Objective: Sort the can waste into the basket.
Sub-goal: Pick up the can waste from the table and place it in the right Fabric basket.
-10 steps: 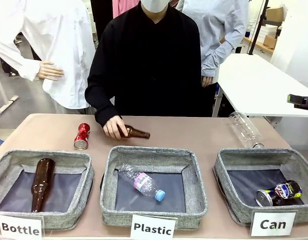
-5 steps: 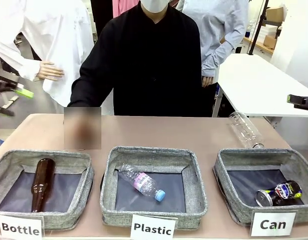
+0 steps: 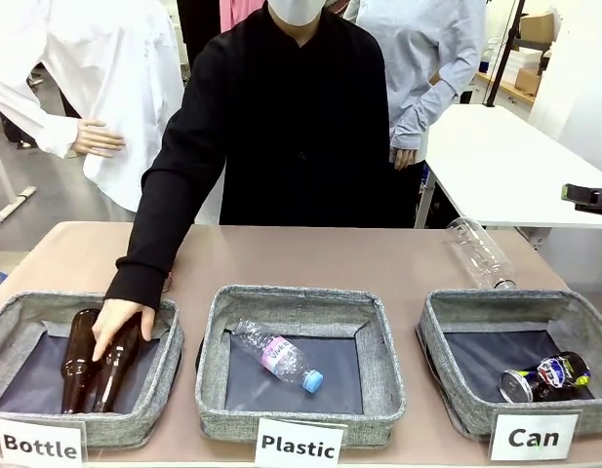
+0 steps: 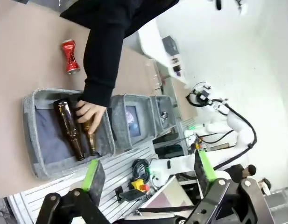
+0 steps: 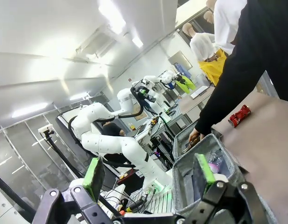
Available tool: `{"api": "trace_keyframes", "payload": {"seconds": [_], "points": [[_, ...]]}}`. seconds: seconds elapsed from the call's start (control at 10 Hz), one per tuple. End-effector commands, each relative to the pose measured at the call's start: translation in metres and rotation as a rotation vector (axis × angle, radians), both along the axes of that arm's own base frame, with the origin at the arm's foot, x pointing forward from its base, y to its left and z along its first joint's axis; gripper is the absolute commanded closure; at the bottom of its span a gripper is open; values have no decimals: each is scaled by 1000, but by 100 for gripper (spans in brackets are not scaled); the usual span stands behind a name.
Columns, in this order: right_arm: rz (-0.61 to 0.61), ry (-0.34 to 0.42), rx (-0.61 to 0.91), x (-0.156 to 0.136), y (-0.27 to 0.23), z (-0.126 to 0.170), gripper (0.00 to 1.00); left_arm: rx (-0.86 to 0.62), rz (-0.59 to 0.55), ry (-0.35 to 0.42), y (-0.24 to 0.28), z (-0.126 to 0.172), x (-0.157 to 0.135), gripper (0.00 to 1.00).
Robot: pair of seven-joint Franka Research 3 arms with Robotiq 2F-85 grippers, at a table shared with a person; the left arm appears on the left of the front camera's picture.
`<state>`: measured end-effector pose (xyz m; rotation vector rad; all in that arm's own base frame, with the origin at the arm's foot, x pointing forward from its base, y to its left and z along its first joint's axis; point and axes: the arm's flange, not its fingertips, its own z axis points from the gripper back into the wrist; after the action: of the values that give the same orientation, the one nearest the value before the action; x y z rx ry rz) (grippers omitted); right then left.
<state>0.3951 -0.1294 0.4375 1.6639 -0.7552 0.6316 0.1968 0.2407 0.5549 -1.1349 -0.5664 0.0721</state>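
Person's hand (image 3: 120, 319): moved off the counter (image 3: 379, 258) into the "Bottle" bin (image 3: 47, 304).
Second brown bottle (image 3: 118, 363): left the counter, now beside the first bottle (image 3: 76, 361).

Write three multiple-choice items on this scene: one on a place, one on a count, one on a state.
1. Where does the red can lie?
A) on the floor
B) on the bare table, beyond the Bottle bin
C) between a gripper's jaws

2. How many brown bottles are in the Bottle bin?
A) two
B) one
C) four

3. How does the left gripper stand?
A) shut on a can
B) shut, empty
C) open, empty

Key:
1 B: the left wrist view shows it on the tabletop, outside the bins.
2 A: two lie side by side, with the person's hand on them.
3 C: its green pads stand wide apart with nothing between them.
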Motion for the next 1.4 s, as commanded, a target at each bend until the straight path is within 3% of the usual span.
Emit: {"api": "trace_keyframes", "payload": {"seconds": [0.0,0.3,0.5,0.7,0.8,1.0,1.2,1.3], "points": [[1,-18,-17,-1,0,1,0,4,-15,-23,-5,-14,15,0],[1,-18,-17,-1,0,1,0,48,-57,-35,-21,-14,15,0],[1,-18,-17,-1,0,1,0,91,-71,-21,-54,-20,33,0],[1,-18,-17,-1,0,1,0,287,-84,84,-122,-39,83,0],[1,-18,-17,-1,0,1,0,373,-152,154,-155,-53,104,0],[1,-18,-17,-1,0,1,0,567,-86,210,-205,-84,149,0],[1,-18,-17,-1,0,1,0,701,19,185,-245,-106,196,0],[1,-18,-17,-1,0,1,0,781,91,107,-258,-113,215,0]]}}
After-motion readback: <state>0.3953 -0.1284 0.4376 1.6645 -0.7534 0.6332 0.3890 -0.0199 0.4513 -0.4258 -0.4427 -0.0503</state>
